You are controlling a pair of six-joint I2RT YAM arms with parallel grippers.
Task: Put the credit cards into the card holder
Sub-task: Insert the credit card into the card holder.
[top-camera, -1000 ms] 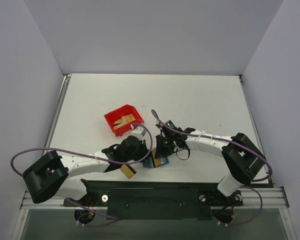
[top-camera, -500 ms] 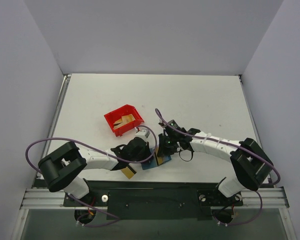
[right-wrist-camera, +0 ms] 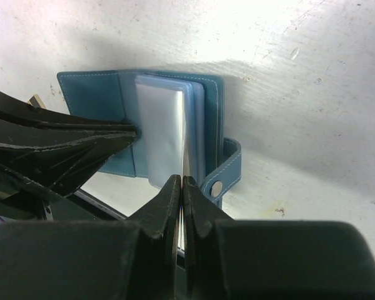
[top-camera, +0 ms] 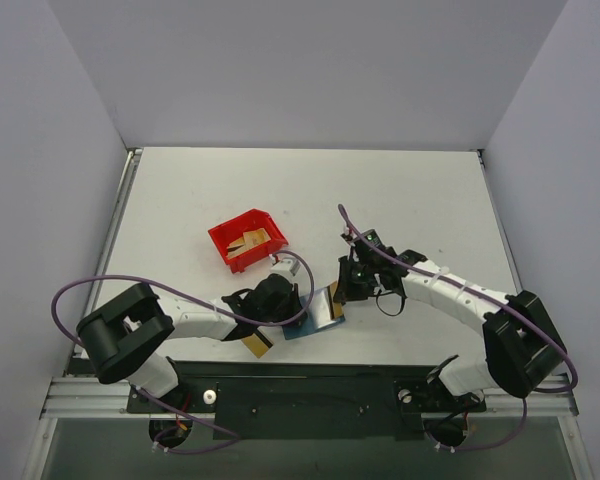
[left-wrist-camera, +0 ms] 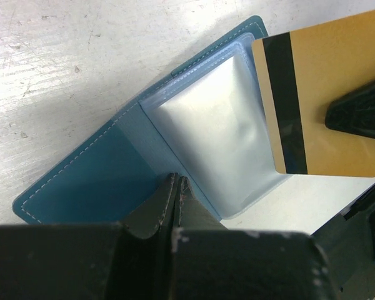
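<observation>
The card holder (top-camera: 302,328) lies open on the table near the front edge, teal outside (left-wrist-camera: 81,181) with clear sleeves inside. My left gripper (left-wrist-camera: 176,180) is shut, its tips pressing on the holder's fold; from above it (top-camera: 296,310) sits at the holder's left. My right gripper (right-wrist-camera: 182,181) is shut on a gold credit card (left-wrist-camera: 337,81) with a dark stripe, held on edge over the sleeves (right-wrist-camera: 169,125). From above, that card (top-camera: 327,303) slants at the holder's right side below the right gripper (top-camera: 342,293). The snap tab (right-wrist-camera: 224,178) sticks out to the right.
A red bin (top-camera: 225,240) holding more gold cards (top-camera: 248,243) stands behind the left gripper. Another gold card (top-camera: 258,343) lies flat on the table by the front rail, left of the holder.
My right arm has pulled back to the right, and the card it holds now slants at the holder's right edge. The left arm's elbow swung in earlier; its gripper stays on the holder.
</observation>
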